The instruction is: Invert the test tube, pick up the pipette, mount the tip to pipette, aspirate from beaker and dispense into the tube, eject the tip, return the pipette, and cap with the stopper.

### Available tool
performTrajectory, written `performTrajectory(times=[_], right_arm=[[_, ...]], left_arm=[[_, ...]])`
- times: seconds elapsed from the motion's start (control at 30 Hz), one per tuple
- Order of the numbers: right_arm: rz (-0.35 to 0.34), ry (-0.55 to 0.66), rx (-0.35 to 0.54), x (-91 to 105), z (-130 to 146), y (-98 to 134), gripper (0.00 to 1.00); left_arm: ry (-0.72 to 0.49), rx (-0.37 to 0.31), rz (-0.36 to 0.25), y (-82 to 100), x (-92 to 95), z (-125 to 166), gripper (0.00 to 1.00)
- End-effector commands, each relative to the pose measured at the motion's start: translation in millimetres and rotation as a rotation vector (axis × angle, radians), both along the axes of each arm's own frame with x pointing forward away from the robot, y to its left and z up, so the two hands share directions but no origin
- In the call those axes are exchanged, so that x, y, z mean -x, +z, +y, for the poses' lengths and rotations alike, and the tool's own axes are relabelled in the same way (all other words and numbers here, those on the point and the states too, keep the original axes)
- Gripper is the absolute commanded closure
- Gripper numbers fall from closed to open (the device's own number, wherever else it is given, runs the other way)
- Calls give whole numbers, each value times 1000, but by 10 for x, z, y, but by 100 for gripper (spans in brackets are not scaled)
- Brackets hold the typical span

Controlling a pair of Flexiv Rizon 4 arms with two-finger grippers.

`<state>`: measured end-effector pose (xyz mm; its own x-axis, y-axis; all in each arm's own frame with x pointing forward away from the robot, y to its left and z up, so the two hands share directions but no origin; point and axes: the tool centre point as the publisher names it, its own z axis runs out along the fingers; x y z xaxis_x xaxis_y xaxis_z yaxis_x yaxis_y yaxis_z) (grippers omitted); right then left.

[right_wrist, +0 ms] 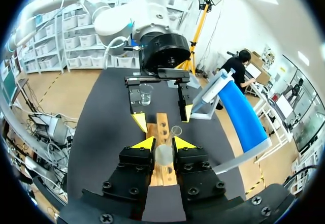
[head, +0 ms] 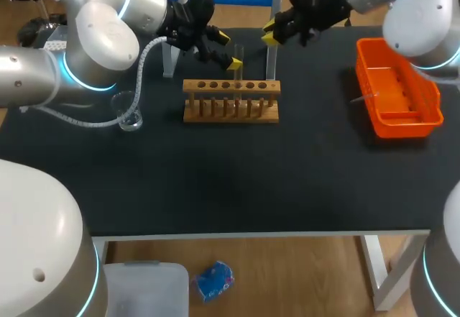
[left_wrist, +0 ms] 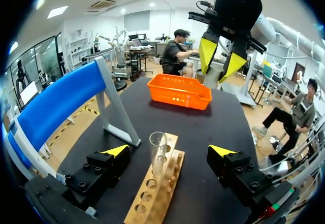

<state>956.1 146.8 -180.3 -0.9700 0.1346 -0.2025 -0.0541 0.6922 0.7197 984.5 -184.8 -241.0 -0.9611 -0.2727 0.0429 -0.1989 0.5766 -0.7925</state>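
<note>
The right gripper (right_wrist: 163, 144) has its 2 yellow-tipped fingers pressed against either side of a small whitish stopper (right_wrist: 163, 157), which is seen nearly end-on between them. Under and ahead of the gripper, a wooden rack (right_wrist: 160, 125) with a row of holes runs away along the black table (right_wrist: 101, 122). A test tube (right_wrist: 175, 132) stands just ahead of the fingers at the rack, mouth up. Beyond it the left gripper (right_wrist: 162, 117) faces this way, its 2 fingers spread well apart, 1 on each side of the rack. A glass beaker (right_wrist: 145, 95) stands on the table behind that gripper. A blue and white stand (right_wrist: 238, 109) rises beside the rack.
</note>
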Motion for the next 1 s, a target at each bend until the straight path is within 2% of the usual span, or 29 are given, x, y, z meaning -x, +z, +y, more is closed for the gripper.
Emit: performTrajectory(times=[0.03, 0.5, 1.0], right_arm=[[5, 11, 2, -39, 80, -11, 100], [6, 47, 0, -92, 326, -35, 100], [-24, 48, -23, -278, 463, -239, 100]], left_arm=[[0, -3, 1, 1, -39, -21, 0], [10, 1, -12, -19, -135, -35, 0], [11, 0, -19, -17, -116, -26, 0]])
